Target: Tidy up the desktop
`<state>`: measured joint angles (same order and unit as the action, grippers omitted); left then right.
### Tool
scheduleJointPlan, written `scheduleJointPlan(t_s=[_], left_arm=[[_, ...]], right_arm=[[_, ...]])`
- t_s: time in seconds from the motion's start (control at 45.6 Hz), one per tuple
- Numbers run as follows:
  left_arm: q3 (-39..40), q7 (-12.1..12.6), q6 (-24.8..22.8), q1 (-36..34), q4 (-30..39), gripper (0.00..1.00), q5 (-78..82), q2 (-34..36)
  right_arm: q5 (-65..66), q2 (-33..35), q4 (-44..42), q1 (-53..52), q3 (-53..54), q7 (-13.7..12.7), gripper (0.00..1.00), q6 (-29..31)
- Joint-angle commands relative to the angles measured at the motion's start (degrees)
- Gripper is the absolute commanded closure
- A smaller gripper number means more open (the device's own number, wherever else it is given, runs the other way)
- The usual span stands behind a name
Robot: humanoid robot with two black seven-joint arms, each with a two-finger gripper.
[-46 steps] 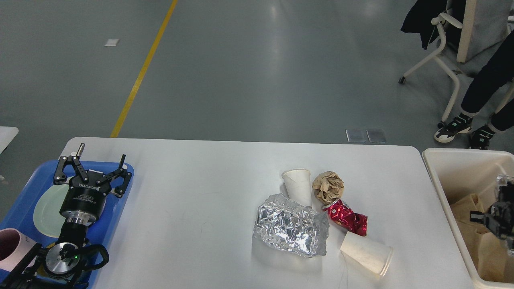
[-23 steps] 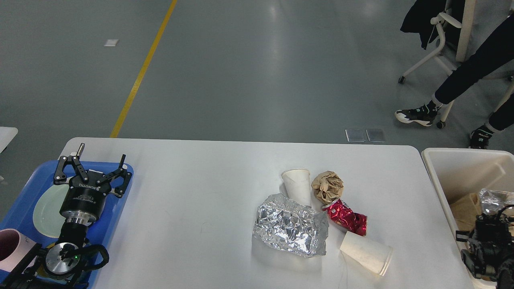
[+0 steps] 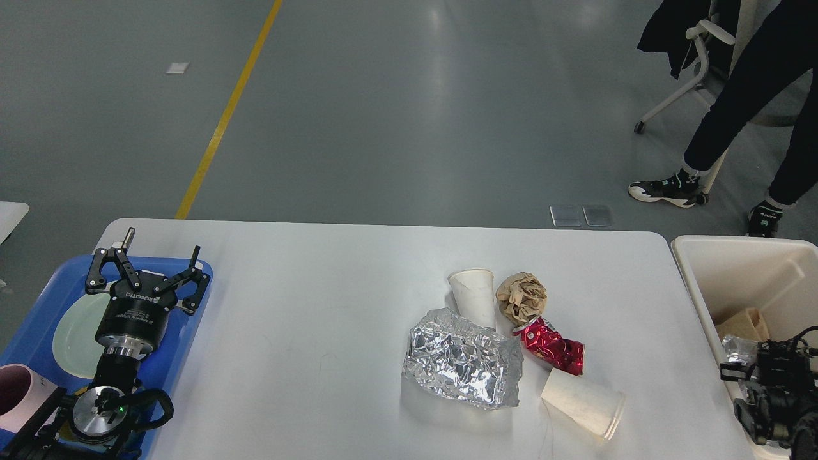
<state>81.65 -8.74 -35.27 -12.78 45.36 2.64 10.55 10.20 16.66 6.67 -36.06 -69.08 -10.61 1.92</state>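
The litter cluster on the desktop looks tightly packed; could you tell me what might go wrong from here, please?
The upright paper cup touches the foil sheet, so pulling the foil may topple it. The tipped paper cup lies near the desktop front edge and could roll off. The crushed red can sits wedged between neighbours, so the fingers may grab two items.

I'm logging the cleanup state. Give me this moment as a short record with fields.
desktop: white, litter near its middle
litter: upright paper cup, brown paper ball, crushed red can, foil sheet, tipped paper cup
left end effector: open, over blue tray
right end effector: state unclear, at cream bin
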Motion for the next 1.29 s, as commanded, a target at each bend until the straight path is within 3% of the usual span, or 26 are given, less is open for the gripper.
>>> scheduleJointPlan(t_s=[0.0,0.285,0.461,0.549,0.68,0.834,0.922,1.01,1.141,1.273], left_arm=[[0.0,0.0,0.0,0.0,0.0,0.03,0.0,0.0],[0.0,0.0,0.0,0.0,0.0,0.03,0.0,0.0],[0.0,0.0,-0.1,0.0,0.0,0.03,0.0,0.0],[0.0,0.0,-0.1,0.0,0.1,0.03,0.0,0.0],[0.0,0.0,0.0,0.0,0.0,0.03,0.0,0.0],[0.0,0.0,0.0,0.0,0.1,0.03,0.0,0.0],[0.0,0.0,0.0,0.0,0.0,0.03,0.0,0.0],[0.0,0.0,-0.1,0.0,0.0,0.03,0.0,0.0],[0.0,0.0,-0.1,0.0,0.0,0.03,0.0,0.0],[0.0,0.0,-0.1,0.0,0.0,0.03,0.0,0.0]], right_arm=[[0.0,0.3,0.0,-0.1,0.0,0.0,0.00,-0.1],[-0.1,0.4,0.4,-1.4,0.3,0.0,0.00,-0.1],[-0.1,1.2,5.1,-8.6,1.0,0.0,0.00,0.5],[0.1,4.8,12.4,-14.7,1.0,0.0,0.00,0.7],[1.1,10.0,29.9,-29.0,0.4,-0.4,0.00,0.9],[3.9,11.3,49.0,-48.1,-4.8,-0.9,0.00,3.3],[3.9,9.8,57.2,-58.5,-8.3,-2.3,0.00,8.4],[3.5,8.3,63.0,-68.8,-9.4,-4.0,0.00,18.6],[3.3,5.4,66.3,-82.1,-8.5,-4.4,0.00,37.1],[1.3,4.0,69.6,-90.5,-7.8,-4.4,0.00,46.7]])
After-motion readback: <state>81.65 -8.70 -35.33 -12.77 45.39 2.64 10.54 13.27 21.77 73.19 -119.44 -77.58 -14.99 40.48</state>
